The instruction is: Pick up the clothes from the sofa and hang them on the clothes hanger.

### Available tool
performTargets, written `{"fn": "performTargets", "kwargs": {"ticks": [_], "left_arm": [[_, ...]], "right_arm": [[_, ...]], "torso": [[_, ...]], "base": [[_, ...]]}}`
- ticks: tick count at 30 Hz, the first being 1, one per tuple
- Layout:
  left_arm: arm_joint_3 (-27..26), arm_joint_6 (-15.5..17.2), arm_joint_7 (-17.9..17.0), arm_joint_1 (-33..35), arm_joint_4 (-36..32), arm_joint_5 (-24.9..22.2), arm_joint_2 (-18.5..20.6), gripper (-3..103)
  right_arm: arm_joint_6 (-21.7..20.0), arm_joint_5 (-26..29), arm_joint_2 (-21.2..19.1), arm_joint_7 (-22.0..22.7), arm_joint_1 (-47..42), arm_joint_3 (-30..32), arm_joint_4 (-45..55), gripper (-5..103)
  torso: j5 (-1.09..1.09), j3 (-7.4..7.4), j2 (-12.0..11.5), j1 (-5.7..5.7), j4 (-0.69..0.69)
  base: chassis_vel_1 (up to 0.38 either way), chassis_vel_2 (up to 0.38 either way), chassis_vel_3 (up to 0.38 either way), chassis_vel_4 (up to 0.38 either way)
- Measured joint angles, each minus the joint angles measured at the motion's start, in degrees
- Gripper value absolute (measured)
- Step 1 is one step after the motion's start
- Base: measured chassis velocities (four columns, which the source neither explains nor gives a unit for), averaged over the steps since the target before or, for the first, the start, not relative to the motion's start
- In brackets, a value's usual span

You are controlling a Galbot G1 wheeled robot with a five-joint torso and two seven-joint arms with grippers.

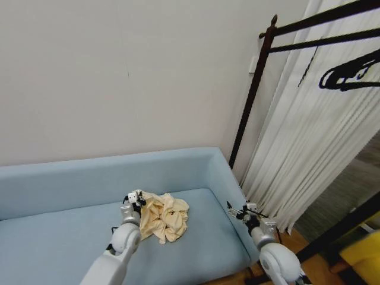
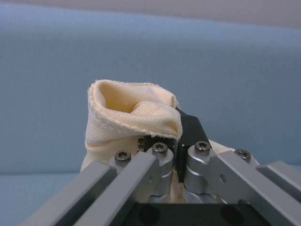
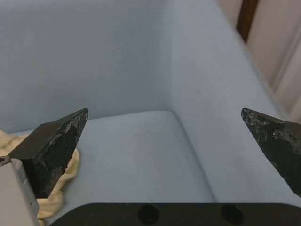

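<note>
My cloth (image 1: 165,217) is cream with a small dark print, the sofa (image 1: 53,243) pale blue, the rack (image 1: 250,98) near black, the curtain (image 1: 303,154) white, the wall (image 1: 119,71) off-white; my right gripper (image 3: 164,113) is black-tipped.

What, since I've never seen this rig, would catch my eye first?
A crumpled cream garment on the pale blue sofa draws the eye, the left tool pinching a fold of it. The right tool hangs open near the sofa's right end, and a dark clothes rack stands beside the white curtain.
</note>
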Motion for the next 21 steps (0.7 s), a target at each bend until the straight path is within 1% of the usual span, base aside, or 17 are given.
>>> {"fn": "performTargets", "kwargs": {"ticks": [2,5,6,7,9,10,11,13,15,16,19,21], "left_arm": [[-1.1,-0.1,1.9,0.5,-1.6,-2.1,2.6,1],[-2.8,-0.4,5.7,1.7,-3.6,-6.5,7.4,1],[-2.8,-0.4,5.7,1.7,-3.6,-6.5,7.4,1],[-3.3,-0.6,7.1,2.1,-3.8,-7.8,8.8,1],[-4.4,-1.5,10.3,2.5,-3.6,-10.1,11.0,1],[-4.7,-1.8,11.4,2.5,-3.3,-10.6,11.6,1],[-4.7,-1.8,11.4,2.5,-3.3,-10.6,11.6,1],[-5.0,-2.8,13.3,2.2,-2.3,-11.4,12.4,1],[-4.8,-3.1,13.7,1.8,-1.7,-11.6,12.6,1],[-4.8,-3.1,13.7,1.8,-1.7,-11.6,12.6,1],[-4.3,-3.2,13.7,1.6,-1.6,-11.8,12.8,1],[-4.1,-3.1,13.5,1.6,-2.0,-11.8,13.0,1]], "right_arm": [[-1.8,2.7,0.1,2.1,4.1,-4.2,-1.1,100],[-4.1,7.7,1.6,7.6,11.1,-12.9,-4.2,100],[-4.1,7.7,1.6,7.6,11.1,-12.9,-4.2,100],[-4.5,8.9,2.3,9.1,12.5,-15.3,-5.1,100],[-5.1,11.0,3.8,11.7,15.1,-19.7,-6.9,100],[-5.4,11.8,4.5,12.3,15.9,-21.2,-7.7,100],[-5.4,11.8,4.5,12.3,15.9,-21.2,-7.7,100],[-5.7,13.9,6.8,13.0,18.1,-24.9,-11.3,100],[-5.3,15.7,9.7,13.0,20.0,-26.6,-14.8,100],[-5.3,15.7,9.7,13.0,20.0,-26.6,-14.8,100],[-5.1,21.5,14.6,12.8,22.7,-27.0,-19.4,100],[-4.6,24.4,17.3,12.4,24.4,-26.9,-22.1,100]], "torso": [[0.0,0.0,0.0,0.0,0.02],[-0.02,0.01,0.0,0.01,0.01],[-0.02,0.01,0.0,0.01,0.01],[0.02,0.01,0.0,0.01,0.02],[-0.01,0.0,0.0,0.0,0.0],[-0.01,0.0,0.0,0.0,0.0],[-0.01,0.0,0.0,0.0,0.0],[-0.01,0.01,0.0,0.0,0.0],[0.0,0.01,0.0,0.01,0.0],[0.0,0.01,0.0,0.01,0.0],[-0.01,0.01,0.0,0.01,0.0],[0.0,0.01,0.0,0.01,0.0]], "base": [[0.0,0.0,0.0,0.0],[0.0,0.0,0.0,0.0],[0.0,0.0,0.0,0.0],[0.0,0.0,0.0,0.0],[0.0,0.0,0.0,0.0],[0.0,0.0,0.0,0.0],[0.0,0.0,0.0,0.0],[0.0,0.0,0.0,0.0],[0.0,0.0,0.0,0.0],[0.0,0.0,0.0,0.0],[0.0,0.0,0.0,0.0],[0.0,0.0,0.0,0.0]]}}
